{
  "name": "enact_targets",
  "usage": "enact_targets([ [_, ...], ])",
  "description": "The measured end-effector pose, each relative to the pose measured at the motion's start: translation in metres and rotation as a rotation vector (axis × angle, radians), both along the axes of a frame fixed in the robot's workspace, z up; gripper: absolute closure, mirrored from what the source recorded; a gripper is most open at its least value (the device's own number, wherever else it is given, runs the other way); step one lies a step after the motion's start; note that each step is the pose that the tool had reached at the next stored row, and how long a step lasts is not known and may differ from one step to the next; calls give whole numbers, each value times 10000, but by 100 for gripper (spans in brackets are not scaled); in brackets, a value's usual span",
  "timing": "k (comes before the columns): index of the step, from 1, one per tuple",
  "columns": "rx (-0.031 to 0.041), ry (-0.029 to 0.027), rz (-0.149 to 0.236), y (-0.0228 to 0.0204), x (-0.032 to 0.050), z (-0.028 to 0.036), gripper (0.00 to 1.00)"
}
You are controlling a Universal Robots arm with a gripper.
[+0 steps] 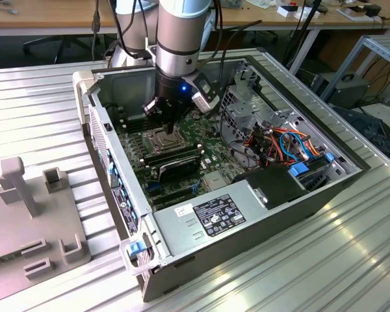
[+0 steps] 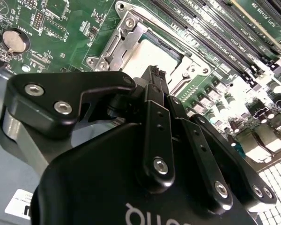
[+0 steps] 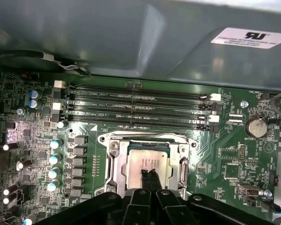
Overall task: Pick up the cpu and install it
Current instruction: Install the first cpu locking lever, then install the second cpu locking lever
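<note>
Ribbed aluminium table (image 1: 325, 260) under open computer case (image 1: 260, 208) (wooden desks (image 1: 52, 16) behind), jaws together above cpu (image 3: 147, 164).

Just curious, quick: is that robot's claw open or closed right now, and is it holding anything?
Tool: closed, fingertips pressed together just above the cpu lying in the socket; it holds nothing.

Arm comes down from top centre of the exterior view, wrist vertical, gripper (image 1: 164, 125) pointing straight down. Fingertips (image 3: 149, 177) pinched together, no gap, in both wrist views.
</note>
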State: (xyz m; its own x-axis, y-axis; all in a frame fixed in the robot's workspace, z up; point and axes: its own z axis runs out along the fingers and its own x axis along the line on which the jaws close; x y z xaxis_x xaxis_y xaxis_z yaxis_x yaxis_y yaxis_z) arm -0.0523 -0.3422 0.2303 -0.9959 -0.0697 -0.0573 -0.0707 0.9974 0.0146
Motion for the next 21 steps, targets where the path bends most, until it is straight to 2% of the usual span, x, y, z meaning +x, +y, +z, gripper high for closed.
enact_targets([
  [15,0,0,0,-1,0,18,89],
  [20,-1,1,1,-59,0,24,89],
  [21,-2,1,1,-82,0,24,89],
])
